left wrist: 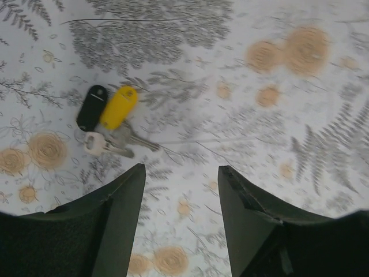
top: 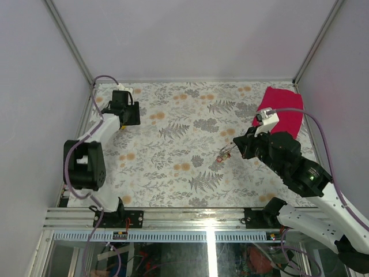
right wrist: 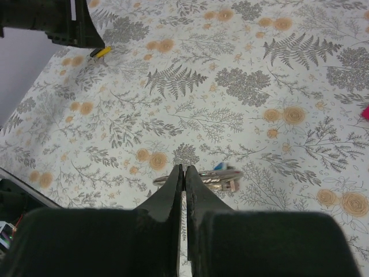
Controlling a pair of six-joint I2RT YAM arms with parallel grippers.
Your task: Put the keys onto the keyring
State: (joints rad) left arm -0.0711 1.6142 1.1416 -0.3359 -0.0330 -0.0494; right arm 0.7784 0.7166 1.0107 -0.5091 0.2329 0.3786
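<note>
My right gripper (right wrist: 184, 173) is shut on the thin silver keyring (right wrist: 222, 175), held edge-on above the floral table. A blue-headed key (right wrist: 219, 166) and a reddish bit hang on the ring. In the top view the right gripper (top: 232, 148) holds the ring (top: 223, 154) right of the table's middle. My left gripper (left wrist: 181, 173) is open and empty above the table, near the far left corner (top: 124, 115). Just ahead of it lie a yellow-headed key (left wrist: 118, 107), a black-headed key (left wrist: 92, 108) and a pale silver key (left wrist: 95, 143), bunched together.
A red cloth (top: 282, 109) lies at the far right corner. The left arm (right wrist: 57, 23) shows at the right wrist view's top left, with the yellow key (right wrist: 99, 53) beside it. Walls enclose the table on three sides.
</note>
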